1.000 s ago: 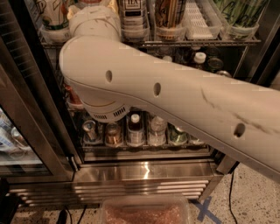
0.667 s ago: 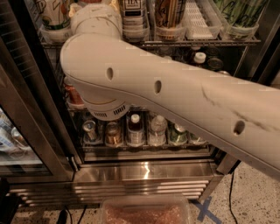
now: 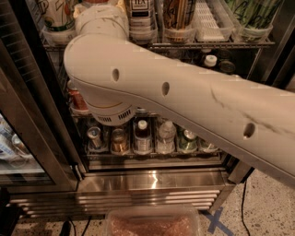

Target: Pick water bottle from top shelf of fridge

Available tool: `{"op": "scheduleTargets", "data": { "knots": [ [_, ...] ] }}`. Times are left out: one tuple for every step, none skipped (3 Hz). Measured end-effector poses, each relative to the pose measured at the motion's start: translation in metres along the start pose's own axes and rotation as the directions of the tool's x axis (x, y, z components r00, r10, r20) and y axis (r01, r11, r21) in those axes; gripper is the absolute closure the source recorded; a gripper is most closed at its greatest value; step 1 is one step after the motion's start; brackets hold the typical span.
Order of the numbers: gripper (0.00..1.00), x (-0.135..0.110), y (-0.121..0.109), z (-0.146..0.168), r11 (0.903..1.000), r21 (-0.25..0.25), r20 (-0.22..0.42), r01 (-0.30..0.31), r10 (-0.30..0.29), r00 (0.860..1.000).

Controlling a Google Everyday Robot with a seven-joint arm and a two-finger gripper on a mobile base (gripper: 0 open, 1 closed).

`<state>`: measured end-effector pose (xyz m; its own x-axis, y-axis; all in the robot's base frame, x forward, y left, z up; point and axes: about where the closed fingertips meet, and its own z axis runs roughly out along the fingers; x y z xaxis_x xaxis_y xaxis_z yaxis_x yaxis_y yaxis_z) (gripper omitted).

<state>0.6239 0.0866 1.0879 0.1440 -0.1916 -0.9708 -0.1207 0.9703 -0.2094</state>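
fridge: wire racks above a shiny steel base.
arm: white, crossing the frame from lower right to upper left; its wrist end reaches up at the top shelf.
gripper: at the top edge, partly in frame; whether it is open, closed or holding anything cannot be told.
water bottle: not made out; perhaps hidden behind the wrist, left of centre on the top shelf.
top shelf: tall cans, a labelled bottle, one bare tray.
bottom rack: small bottles and short cans in a row.
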Motion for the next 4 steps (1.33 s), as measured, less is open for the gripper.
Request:
{"op": "scheduleTargets", "data": {
  "knots": [
    [0.29, 0.006, 0.004, 0.005, 0.9999, -0.005, -0.018, -0.015, 0.015, 1.0],
    [0.48, 0.009, 0.012, 0.008, 0.999, -0.034, -0.032, -0.029, 0.028, 0.999],
    [0.71, 0.012, 0.023, 0.011, 0.9959, -0.083, -0.05, -0.036, 0.031, 0.998],
    [0.93, 0.011, 0.023, 0.011, 0.9956, -0.086, -0.049, -0.035, 0.031, 0.998]
  ]
}}
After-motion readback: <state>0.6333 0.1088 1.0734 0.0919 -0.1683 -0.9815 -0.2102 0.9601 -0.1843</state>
